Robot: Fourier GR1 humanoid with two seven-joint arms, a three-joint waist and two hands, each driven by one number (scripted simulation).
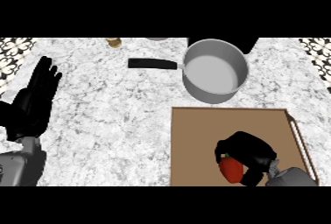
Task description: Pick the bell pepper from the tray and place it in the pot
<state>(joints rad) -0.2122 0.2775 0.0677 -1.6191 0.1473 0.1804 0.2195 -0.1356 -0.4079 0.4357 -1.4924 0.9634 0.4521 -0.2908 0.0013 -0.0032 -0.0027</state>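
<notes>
Right hand (pixel 249 148) grips bell pepper (pixel 230 169) on tray (pixel 194 131)
Long axis 12-to-6, stem toward pot (pixel 216 72) at 12; left hand (pixel 35 100) open at 9

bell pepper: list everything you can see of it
The bell pepper is red and smooth, longer than wide, with a hint of green stem at its upper end. The right hand curls round it, hiding its right side. It is over the lower middle of the brown tray; resting or lifted, I cannot tell.
</notes>
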